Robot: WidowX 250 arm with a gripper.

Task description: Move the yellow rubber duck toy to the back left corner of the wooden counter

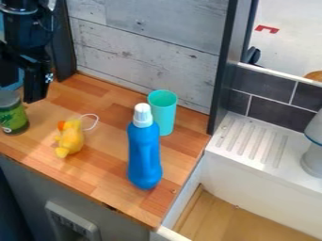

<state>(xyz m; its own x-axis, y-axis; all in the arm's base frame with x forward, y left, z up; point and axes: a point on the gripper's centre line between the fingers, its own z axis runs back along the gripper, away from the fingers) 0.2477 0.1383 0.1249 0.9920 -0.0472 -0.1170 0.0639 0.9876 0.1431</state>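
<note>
Item one: my gripper (33, 89), black, at the upper left above the table (104, 174), beside the jar. I cannot tell whether it is open or closed, nor whether it touches anything.

Item two: jar (15, 117), green with a grey lid, upright near the table's left end. Likely rigid and smooth, moderately heavy if full, breakable if glass. Best hold: across the round body below the lid, squeezed evenly; the lid may turn or slip under me.

Item three: plush duck (70, 137), yellow with an orange beak, on the wood to the right of the jar, white loop attached. Probably light, soft and forgiving; I would take it around the middle, as the loop would let it swing.

Item four: bottle (144, 155), blue with a white cap, upright toward the table's right side. Likely slick plastic, top-heavy if part-filled; best taken at the narrower upper body, below the cap.

Item five: cup (163, 113), turquoise, upright just behind the bottle. Probably light and thin-walled; a gentle pinch on one wall near the rim should serve.

Item six: sink (264, 164), white, right of the table, with a ridged drainboard (250, 141).
</note>
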